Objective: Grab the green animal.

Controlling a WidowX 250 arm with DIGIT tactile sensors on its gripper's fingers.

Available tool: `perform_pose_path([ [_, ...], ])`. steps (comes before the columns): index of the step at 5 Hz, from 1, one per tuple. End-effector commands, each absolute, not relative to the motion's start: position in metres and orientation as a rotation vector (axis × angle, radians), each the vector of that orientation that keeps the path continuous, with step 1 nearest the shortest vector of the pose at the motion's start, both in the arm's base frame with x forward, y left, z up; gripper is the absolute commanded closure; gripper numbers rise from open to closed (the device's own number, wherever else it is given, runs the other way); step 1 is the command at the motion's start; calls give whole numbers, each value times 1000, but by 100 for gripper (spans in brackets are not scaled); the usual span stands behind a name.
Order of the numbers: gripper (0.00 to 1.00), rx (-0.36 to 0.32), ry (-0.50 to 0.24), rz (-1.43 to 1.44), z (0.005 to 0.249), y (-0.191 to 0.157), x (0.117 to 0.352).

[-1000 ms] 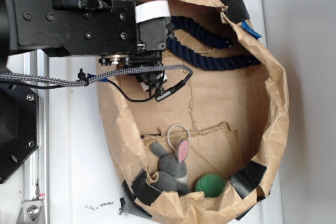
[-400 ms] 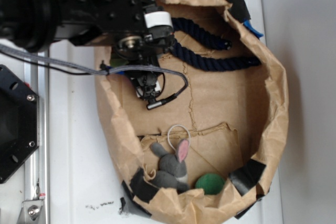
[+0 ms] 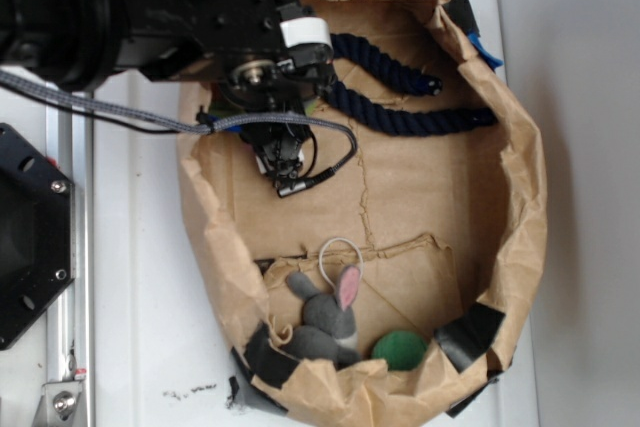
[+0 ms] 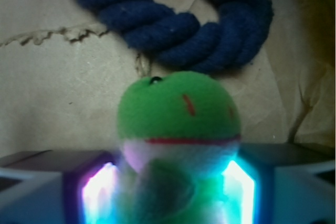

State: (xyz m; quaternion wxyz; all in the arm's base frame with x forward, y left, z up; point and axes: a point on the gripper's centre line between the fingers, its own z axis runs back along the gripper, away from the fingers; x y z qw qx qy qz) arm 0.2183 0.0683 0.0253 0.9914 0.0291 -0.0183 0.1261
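Note:
The green animal fills the wrist view: a fuzzy lime-green plush with a round green-and-cream head, red marks and a red line. It sits between my gripper's two glowing pads, which press against both of its sides, so the gripper is shut on it. In the exterior view the gripper reaches down into the upper left of the brown paper bag. There the arm hides the plush.
A dark blue rope lies coiled at the bag's top, just behind the plush. A grey plush bunny with a pink ear and a dark green ball rest at the bag's bottom edge. Crumpled paper walls ring the floor.
The arm has turned its wrist over the bag's upper left, ending slightly lower. The bag's rim has shifted a little. Bunny and ball have stayed put.

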Motion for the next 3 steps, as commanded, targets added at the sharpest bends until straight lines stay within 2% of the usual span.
perform_pose_path([
  [1, 100, 62, -60, 290, 36, 82, 220],
  [2, 100, 81, -56, 256, 53, 77, 232],
  [3, 100, -55, -105, 157, 103, 45, 270],
])
